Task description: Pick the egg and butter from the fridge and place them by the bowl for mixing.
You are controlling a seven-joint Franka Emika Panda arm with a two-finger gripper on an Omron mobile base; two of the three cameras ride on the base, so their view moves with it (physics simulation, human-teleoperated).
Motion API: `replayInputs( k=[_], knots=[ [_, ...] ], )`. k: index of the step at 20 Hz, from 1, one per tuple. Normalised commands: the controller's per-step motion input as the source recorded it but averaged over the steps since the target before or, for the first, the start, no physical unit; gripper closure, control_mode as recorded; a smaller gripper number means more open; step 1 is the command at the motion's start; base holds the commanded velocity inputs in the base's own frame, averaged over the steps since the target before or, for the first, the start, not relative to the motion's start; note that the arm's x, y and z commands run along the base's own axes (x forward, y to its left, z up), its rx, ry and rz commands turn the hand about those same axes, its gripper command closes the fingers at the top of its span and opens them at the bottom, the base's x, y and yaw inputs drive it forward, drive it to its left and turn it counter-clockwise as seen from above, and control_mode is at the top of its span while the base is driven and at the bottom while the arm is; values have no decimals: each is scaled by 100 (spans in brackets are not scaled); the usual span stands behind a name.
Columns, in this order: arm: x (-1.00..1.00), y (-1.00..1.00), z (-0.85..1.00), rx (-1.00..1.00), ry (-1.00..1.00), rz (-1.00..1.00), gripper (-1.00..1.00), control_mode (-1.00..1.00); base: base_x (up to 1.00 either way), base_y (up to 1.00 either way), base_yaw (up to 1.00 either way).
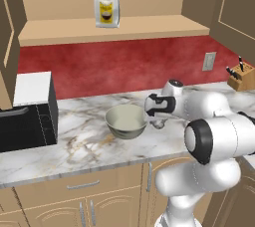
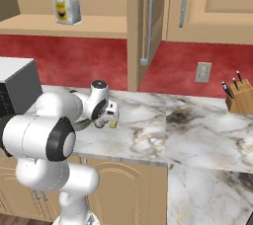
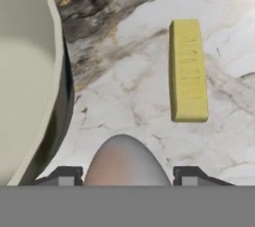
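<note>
While the egg (image 3: pixel 127 161) sits between the two dark fingers (image 3: pixel 64 176), which are clamped on its sides, it looks like a small rounded thing, greyish-tan with a warmer blush low down, smooth and without markings. It is probably light, hard-shelled and brittle, and its curved, slick surface could roll or slip, so a gentle hold across its widest part, as now, seems the safest, and it should be set down softly rather than dropped. It hangs just above the marble bench (image 3: pixel 129 86), between the bowl (image 3: pixel 25 71) on one side and the butter (image 3: pixel 188 69) on the other. That butter is a pale-yellow rectangular stick lying flat on the bench, near the bowl but apart from it; it is likely soft and greasy, best taken across its narrow sides. From the left base view the gripper (image 1: pixel 157 121) hovers just beside the cream-grey bowl's rim, with a black toaster oven (image 1: pixel 27 121) well apart along the bench.
</note>
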Motion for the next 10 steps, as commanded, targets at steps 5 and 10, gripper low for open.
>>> replayInputs(
  k=[5,10],
  knots=[
    [9,0,-4,0,0,0,-100,-100,0,0,0],
    [0,0,0,0,0,0,-100,-100,0,0,0]
  ],
)
